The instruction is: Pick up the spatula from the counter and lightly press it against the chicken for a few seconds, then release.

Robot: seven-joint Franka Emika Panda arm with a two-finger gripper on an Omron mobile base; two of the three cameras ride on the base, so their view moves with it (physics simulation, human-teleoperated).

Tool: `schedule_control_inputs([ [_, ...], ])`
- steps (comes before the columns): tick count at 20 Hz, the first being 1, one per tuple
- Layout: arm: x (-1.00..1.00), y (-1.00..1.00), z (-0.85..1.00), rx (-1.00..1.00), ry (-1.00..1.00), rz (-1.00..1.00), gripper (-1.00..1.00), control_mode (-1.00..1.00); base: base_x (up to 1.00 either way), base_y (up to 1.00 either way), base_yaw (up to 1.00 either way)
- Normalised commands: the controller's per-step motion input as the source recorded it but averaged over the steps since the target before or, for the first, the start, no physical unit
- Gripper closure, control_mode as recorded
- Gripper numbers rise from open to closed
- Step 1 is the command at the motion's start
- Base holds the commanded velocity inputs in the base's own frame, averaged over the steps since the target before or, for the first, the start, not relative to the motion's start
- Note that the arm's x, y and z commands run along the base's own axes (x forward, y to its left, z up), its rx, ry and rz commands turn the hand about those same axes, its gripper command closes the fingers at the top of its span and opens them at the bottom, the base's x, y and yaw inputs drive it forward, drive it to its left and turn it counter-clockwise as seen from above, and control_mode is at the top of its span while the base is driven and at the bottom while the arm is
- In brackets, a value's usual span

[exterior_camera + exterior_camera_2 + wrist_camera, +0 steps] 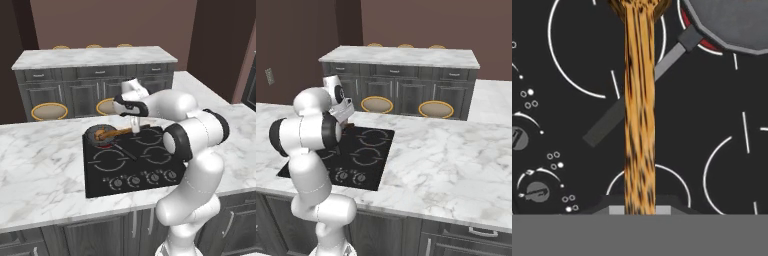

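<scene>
A white robot arm reaches over a black cooktop [150,172] set in a marble worktop [40,170]; its fingers [135,123] are clenched on the wooden handle of a spatula [639,100], held low and nearly level so the blade reaches a pan [90,136]; a brown piece there is probably the chicken [102,135]; contact cannot be told.

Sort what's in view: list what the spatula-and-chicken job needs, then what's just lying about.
Job in hand: spatula, chicken, pan.
Just there: cooktop, knobs, stools, back counter.
</scene>
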Motion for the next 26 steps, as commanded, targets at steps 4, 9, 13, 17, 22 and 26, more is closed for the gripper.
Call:
schedule_control_inputs([
  [4,0.13,0.03,-0.1,-0.01,0.0,0.0,1.0,-1.0,0.0,0.0,0.0],
  [9,0.1,0.01,-0.03,-0.01,0.0,0.0,1.0,-1.0,0.0,0.0,0.0],
  [13,0.16,0.03,0.0,0.0,0.0,0.01,1.0,-1.0,0.0,0.0,0.0],
  [17,0.25,0.05,0.0,0.0,0.0,0.02,1.0,-1.0,0.0,0.0,0.0],
  [22,0.26,0.07,-0.03,0.0,0.0,0.02,1.0,-1.0,0.0,0.0,0.0],
  [26,0.23,0.04,-0.05,0.0,0.0,0.01,1.0,-1.0,0.0,0.0,0.0],
])
